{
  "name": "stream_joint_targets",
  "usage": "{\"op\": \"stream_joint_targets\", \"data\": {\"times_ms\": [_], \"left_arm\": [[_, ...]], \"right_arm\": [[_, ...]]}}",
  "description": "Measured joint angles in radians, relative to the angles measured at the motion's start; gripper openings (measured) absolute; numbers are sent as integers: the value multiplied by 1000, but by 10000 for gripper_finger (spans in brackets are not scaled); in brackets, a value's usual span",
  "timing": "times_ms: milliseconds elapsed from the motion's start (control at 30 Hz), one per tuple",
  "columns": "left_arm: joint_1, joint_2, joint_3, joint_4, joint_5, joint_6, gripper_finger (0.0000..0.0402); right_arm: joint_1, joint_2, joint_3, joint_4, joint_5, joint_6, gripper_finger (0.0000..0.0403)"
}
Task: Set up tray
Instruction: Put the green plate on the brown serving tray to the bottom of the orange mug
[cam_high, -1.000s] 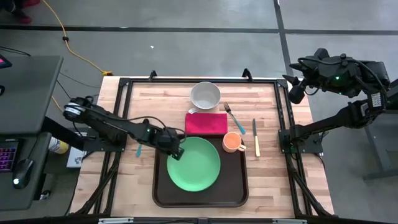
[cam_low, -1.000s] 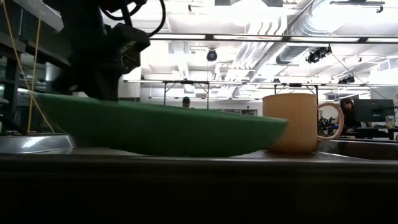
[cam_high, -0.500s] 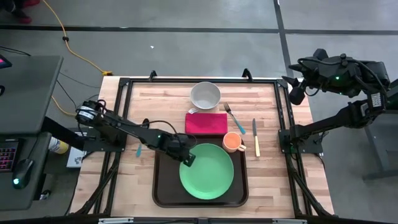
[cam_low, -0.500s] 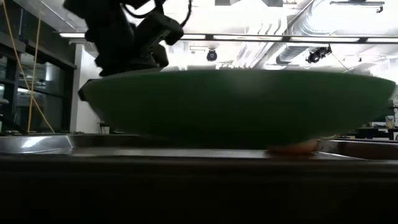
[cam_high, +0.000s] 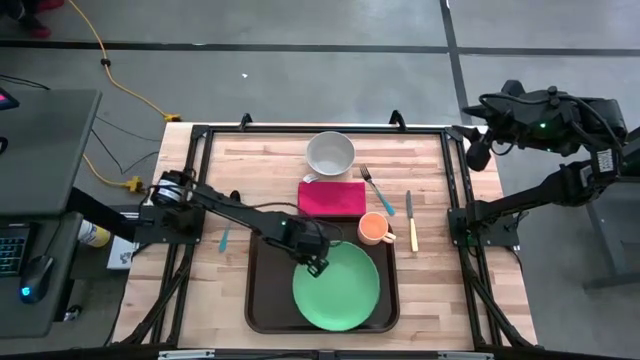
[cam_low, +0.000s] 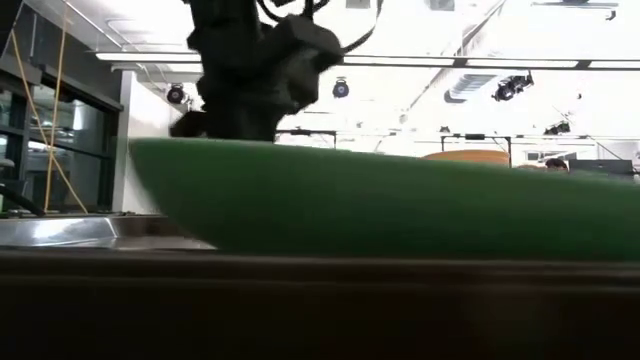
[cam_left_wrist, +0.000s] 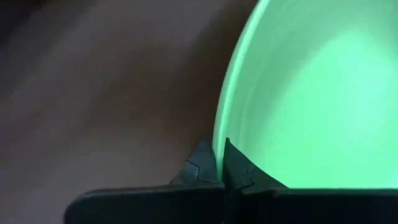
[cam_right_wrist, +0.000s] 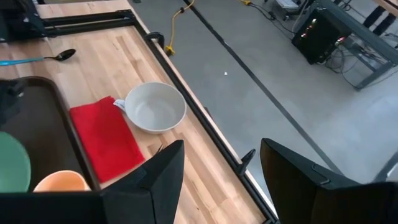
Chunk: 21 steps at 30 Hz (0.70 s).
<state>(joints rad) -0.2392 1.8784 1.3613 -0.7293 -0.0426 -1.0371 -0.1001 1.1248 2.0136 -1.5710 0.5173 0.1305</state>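
Note:
The dark brown tray (cam_high: 262, 310) lies at the table's near middle. On it sit a green plate (cam_high: 337, 287) and, at its far right corner, an orange cup (cam_high: 373, 229). My left gripper (cam_high: 316, 263) is shut on the plate's far left rim; the low view shows it (cam_low: 240, 125) above the plate (cam_low: 400, 205). My right gripper (cam_right_wrist: 221, 165) hangs open, high beyond the table's far right corner (cam_high: 478, 150). A red napkin (cam_high: 331, 199), white bowl (cam_high: 330, 154), fork (cam_high: 376, 187) and knife (cam_high: 411, 220) lie on the wood. My left gripper pinches the green plate's rim (cam_left_wrist: 219, 140) at its far left edge, one finger (cam_left_wrist: 200, 165) outside the rim and one (cam_left_wrist: 239, 169) inside. It comes slanting down from the table's left. Whether the plate rests on the tray (cam_left_wrist: 112, 93) or hangs just above it, I cannot tell.
A blue-handled spoon (cam_high: 224, 240) lies on the wood left of the tray, under my left arm. Black frame rails (cam_high: 320, 130) run around the table. The tray's left part is bare.
My left gripper has carried the green plate toward the table's right and near edge, from just left of the tray's middle to just right of it. The plate, tilted a second ago, is still tilted, and it hides most of the orange cup in the low view.

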Motion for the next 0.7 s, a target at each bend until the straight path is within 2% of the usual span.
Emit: {"op": "stream_joint_targets", "data": {"times_ms": [100,167,233,333,700], "left_arm": [[15,20,29,66,-9,26,14],[24,25,30,20,-1,45,14],[36,37,38,70,-6,46,14],[47,34,34,45,12,74,15],[51,34,34,61,53,167,115]], "right_arm": [[0,1,0,0,-20,1,191],[0,0,0,0,-34,9,191],[0,1,0,0,-49,14,191],[0,0,0,0,-55,14,191],[0,0,0,0,-11,-1,191]]}}
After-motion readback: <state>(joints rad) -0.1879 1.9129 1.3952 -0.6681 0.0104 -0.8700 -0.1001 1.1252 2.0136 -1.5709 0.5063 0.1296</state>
